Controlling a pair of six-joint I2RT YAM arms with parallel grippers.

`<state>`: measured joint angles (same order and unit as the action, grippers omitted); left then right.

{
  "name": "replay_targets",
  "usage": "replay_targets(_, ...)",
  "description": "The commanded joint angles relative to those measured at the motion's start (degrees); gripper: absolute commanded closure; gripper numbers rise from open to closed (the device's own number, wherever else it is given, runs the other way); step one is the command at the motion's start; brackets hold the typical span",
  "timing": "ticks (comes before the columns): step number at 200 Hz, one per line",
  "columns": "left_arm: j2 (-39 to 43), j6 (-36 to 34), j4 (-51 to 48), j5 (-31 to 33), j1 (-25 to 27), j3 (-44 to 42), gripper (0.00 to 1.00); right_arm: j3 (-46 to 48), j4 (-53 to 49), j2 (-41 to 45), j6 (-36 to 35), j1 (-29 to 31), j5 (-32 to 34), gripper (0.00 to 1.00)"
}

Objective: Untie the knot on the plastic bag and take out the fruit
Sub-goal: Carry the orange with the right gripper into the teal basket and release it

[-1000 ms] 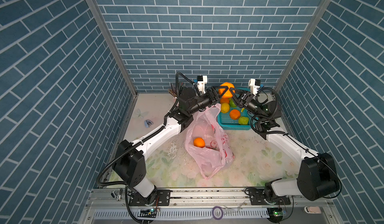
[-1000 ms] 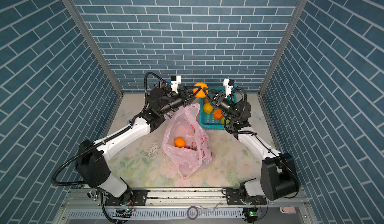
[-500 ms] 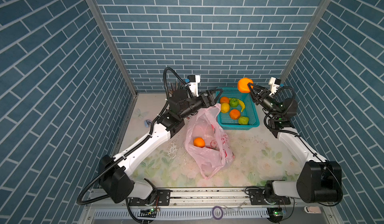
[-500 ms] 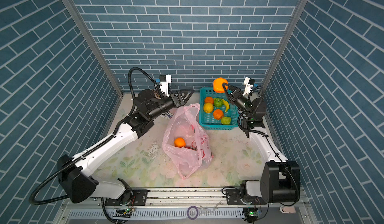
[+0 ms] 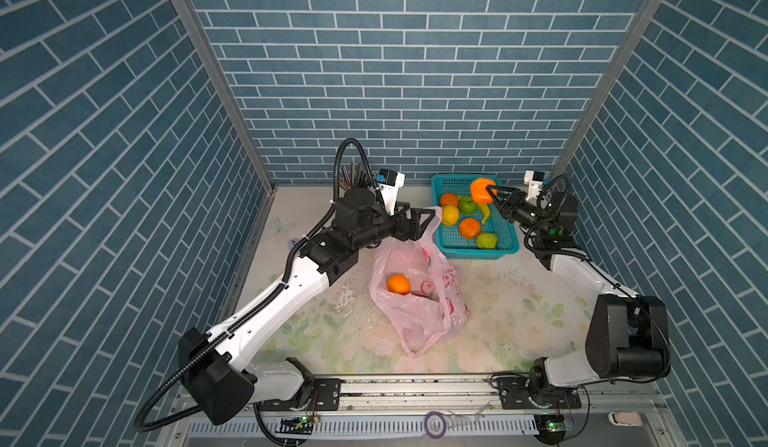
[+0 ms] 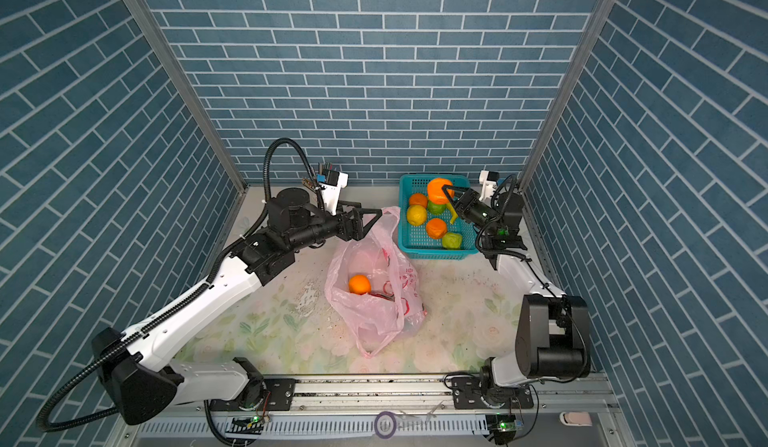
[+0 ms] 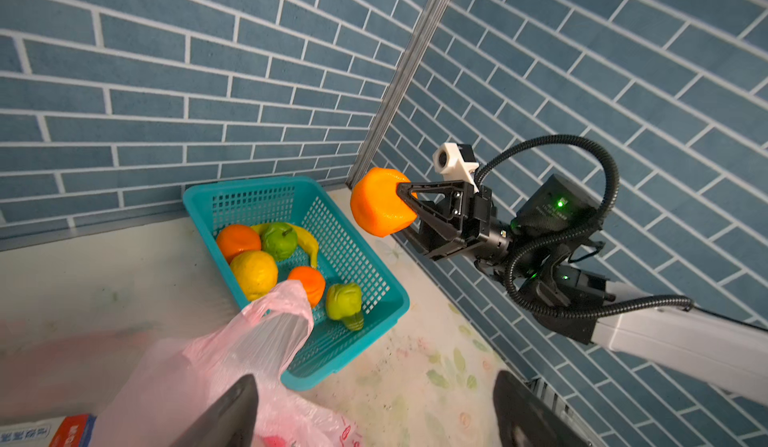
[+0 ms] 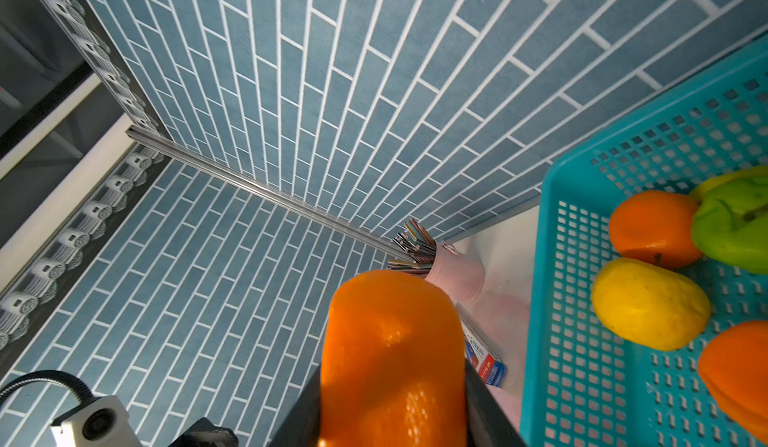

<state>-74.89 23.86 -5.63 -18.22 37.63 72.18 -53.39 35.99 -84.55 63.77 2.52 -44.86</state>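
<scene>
Right hand (image 5: 491, 195) tight around orange (image 5: 478, 189), left hand (image 5: 420, 216) apart; bag (image 5: 415, 320) contents perhaps veiled.

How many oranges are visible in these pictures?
4 oranges: one in the right gripper, two in the basket, one inside the plastic bag. The bag's folds may hide more.

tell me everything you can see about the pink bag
The bag is thin, translucent pink film with red prints, crumpled and lying on the floral table. Its mouth gapes, untied. One orange sits inside, seen through the opening. A handle loop stands up beside the basket, at the open left gripper; contact there is unclear.
</scene>
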Motion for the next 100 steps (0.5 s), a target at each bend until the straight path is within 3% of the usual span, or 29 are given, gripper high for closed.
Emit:
replay_targets(1,0.98,-3.11,-4.17,-0.18,-0.29,-1.63,0.11,1.25,-1.81,-1.52,-4.00,0.47,-1.33,0.59)
replay_targets(100,-1.28,-0.15,-3.69,-2.72,-0.19,-2.93,0.11,-1.62,-12.38,-11.66,-14.46,7.44,3.24,0.59)
